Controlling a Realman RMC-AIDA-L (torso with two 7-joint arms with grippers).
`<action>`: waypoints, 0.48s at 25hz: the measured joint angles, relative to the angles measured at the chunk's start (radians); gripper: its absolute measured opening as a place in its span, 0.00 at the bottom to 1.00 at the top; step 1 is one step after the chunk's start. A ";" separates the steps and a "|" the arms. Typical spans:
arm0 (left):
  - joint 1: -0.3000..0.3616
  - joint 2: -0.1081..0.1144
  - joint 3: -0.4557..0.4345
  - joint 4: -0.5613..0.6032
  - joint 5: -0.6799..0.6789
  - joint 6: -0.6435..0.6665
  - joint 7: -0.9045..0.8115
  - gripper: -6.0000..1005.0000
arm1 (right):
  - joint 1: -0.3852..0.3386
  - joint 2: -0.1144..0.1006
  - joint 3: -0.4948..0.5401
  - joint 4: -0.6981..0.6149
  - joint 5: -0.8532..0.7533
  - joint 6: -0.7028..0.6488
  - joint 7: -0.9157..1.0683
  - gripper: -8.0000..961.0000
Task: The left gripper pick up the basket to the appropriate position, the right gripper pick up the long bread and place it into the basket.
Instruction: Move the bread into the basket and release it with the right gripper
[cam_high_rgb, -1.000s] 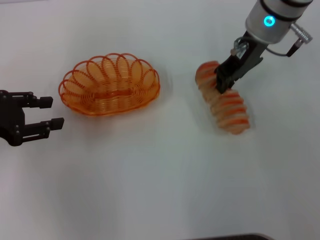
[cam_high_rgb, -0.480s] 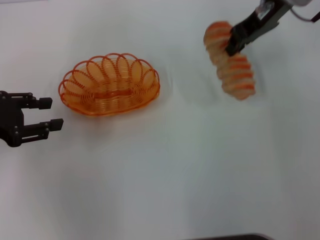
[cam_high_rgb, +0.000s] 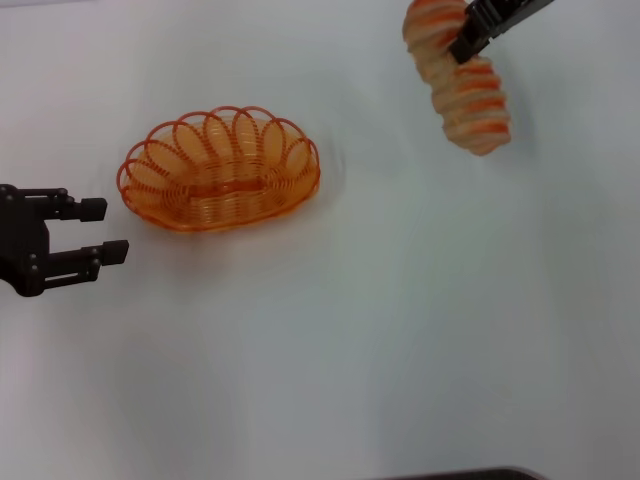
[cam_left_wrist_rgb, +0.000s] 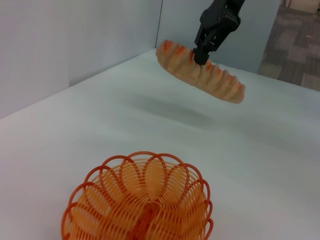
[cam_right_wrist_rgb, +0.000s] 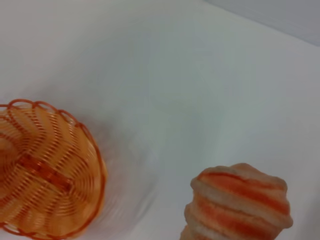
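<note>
While the right gripper (cam_high_rgb: 470, 42) grips the bread (cam_high_rgb: 462, 92) up high, carry it over the basket (cam_high_rgb: 219, 168); the left gripper (cam_high_rgb: 100, 232), seemingly open, waits beside.

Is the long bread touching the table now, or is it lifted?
Apart. In the left wrist view the long bread hangs in the right gripper, with bare table and the bread's shadow showing below it.

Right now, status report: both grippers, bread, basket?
Right gripper shut on long bread, held above the table. Left gripper open beside basket, not touching. Basket empty, path clear.
</note>
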 joint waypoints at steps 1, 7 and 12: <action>0.000 0.000 -0.001 0.000 0.000 0.002 0.000 0.57 | 0.002 0.001 0.003 0.000 0.009 0.000 -0.019 0.15; 0.003 -0.002 -0.001 -0.002 0.000 0.010 -0.001 0.57 | 0.007 0.005 -0.001 0.000 0.097 0.009 -0.144 0.14; 0.005 -0.002 -0.001 -0.003 0.000 0.016 -0.001 0.57 | 0.024 0.017 -0.004 0.001 0.120 0.013 -0.280 0.14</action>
